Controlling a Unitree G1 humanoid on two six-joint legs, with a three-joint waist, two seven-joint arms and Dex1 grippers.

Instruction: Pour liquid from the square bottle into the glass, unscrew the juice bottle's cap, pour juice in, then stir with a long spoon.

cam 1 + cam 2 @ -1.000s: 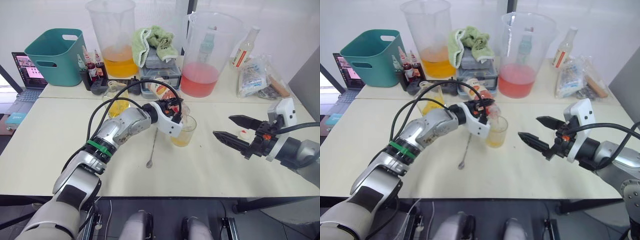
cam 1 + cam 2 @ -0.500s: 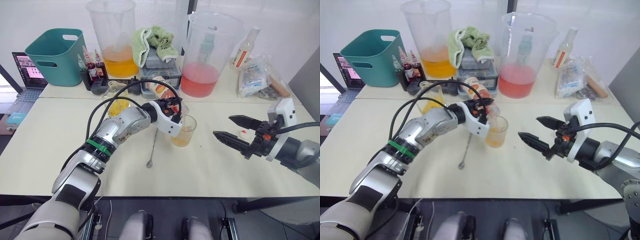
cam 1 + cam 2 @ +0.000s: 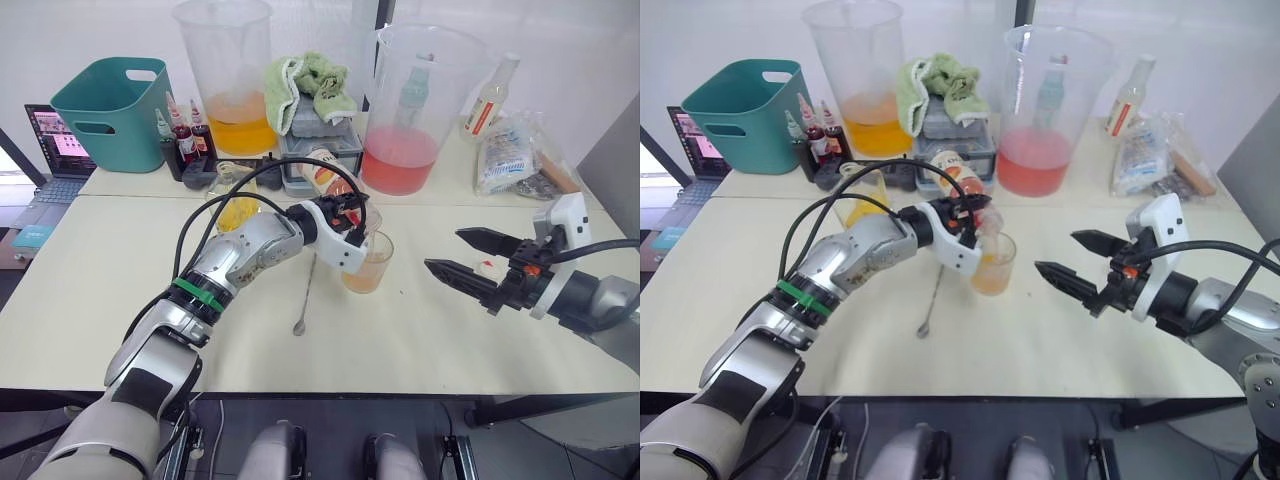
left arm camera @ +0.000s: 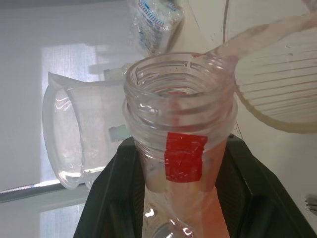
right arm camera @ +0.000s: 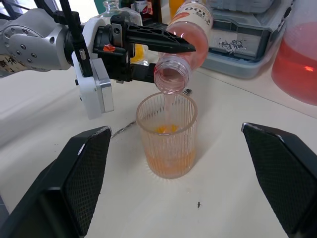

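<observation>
your table point(image 3: 120, 300) is busy at the back, with two big jugs, a green bin and a towel, but the action is dead centre. your left gripper point(image 3: 352, 222) has its jaws pinching the juice bottle point(image 3: 960, 178), tipped steeply so its long axis runs from the raised base down and forward to the open neck, which hangs just above the rim of the glass point(image 5: 167, 136). a thin pinkish stream is dropping into the glass, which looks under half full with orange-tinted liquid, so i'd judge you're mid-pour on the juice step. keep the neck over the rim; drift toward the near side would likely spill onto the table.

your right gripper point(image 3: 462, 255) hangs to the right of the glass, jaws spread wide and holding nothing, pointed at it but apart from it.

the spoon point(image 3: 303, 294) lies flat on the table just left of the glass, handle running away from you, bowl toward you. it sits under your left arm, so that arm is nearer for the stir.
</observation>
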